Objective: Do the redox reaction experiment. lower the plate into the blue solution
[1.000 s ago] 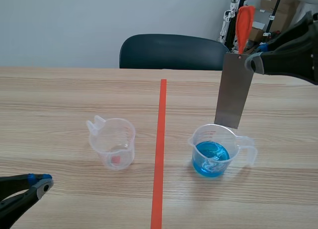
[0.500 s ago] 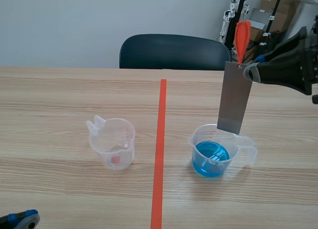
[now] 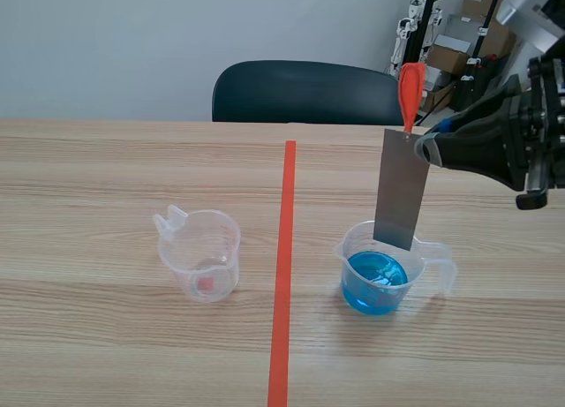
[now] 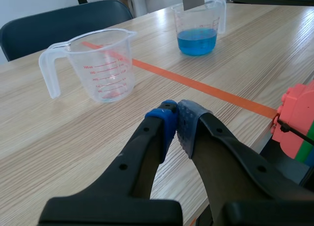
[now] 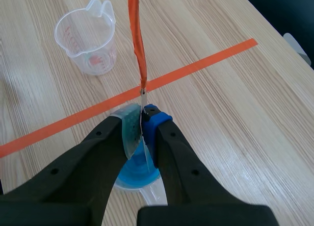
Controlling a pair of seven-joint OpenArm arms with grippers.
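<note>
Over the wood-grain table [image 3: 106,160], right claw [image 5: 143,120] pinches the plate [image 3: 399,191], left claw [image 4: 175,119] closed; dark chair [image 3: 305,91] beyond.

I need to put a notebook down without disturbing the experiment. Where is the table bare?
Bare wood lies between the empty cup and the tape line, along the near edge before both cups, and behind them toward the chair. It is crowded at the blue cup, where the plate held by the right gripper hangs at its mouth.
</note>
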